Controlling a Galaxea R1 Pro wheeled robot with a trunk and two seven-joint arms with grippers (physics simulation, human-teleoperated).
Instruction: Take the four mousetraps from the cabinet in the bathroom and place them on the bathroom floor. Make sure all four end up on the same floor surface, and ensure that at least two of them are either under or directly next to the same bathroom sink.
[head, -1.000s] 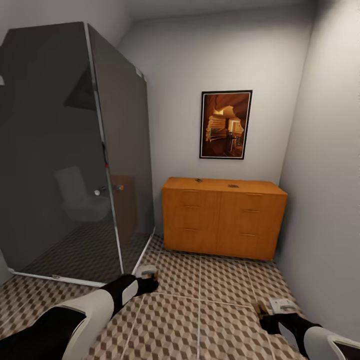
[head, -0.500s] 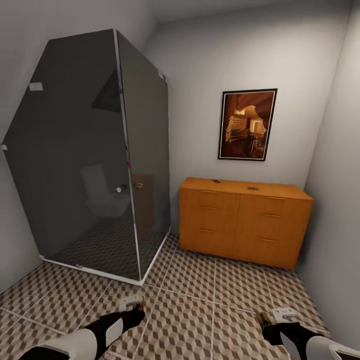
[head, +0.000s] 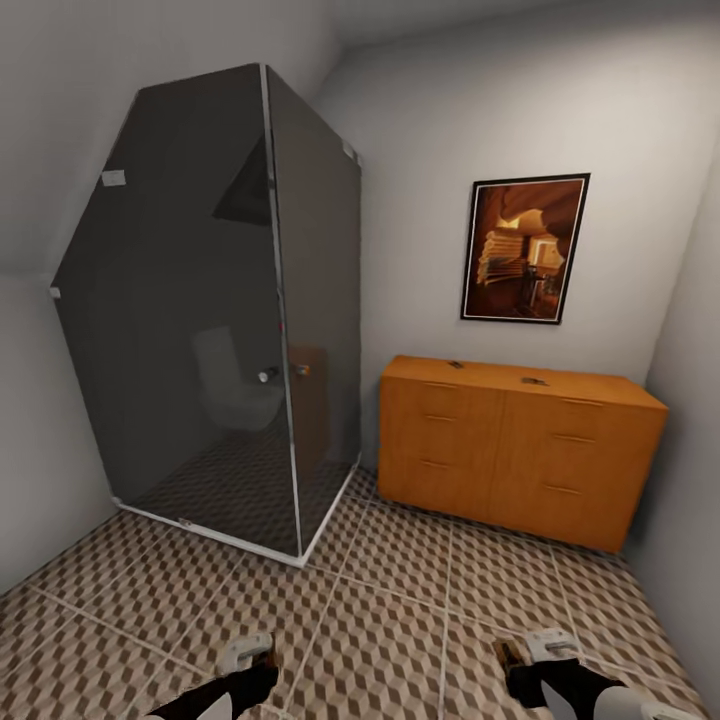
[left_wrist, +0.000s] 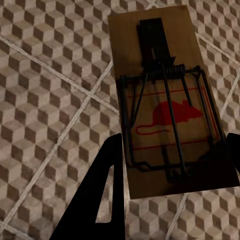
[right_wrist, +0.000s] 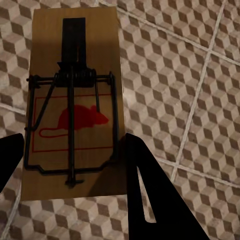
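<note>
Cube-patterned bathroom floor (head: 400, 600), orange cabinet (head: 515, 450)

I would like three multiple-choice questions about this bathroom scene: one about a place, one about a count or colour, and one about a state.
1. Where is the framed picture?
A. On the wall above the cabinet
B. Inside the shower
C. On the floor

2. How many small items lie on the cabinet top?
A. None
B. Two
C. Five

3. What is between the left gripper's fingers?
A. Nothing
B. A towel
C. A mousetrap

Answers:
1 A: the framed picture hangs on the wall over the orange-brown cabinet.
2 B: two small dark items show on its top, one toward the shower and another further along; they are too small to identify.
3 C: the left gripper has a mousetrap between its fingers, above the patterned floor.
</note>
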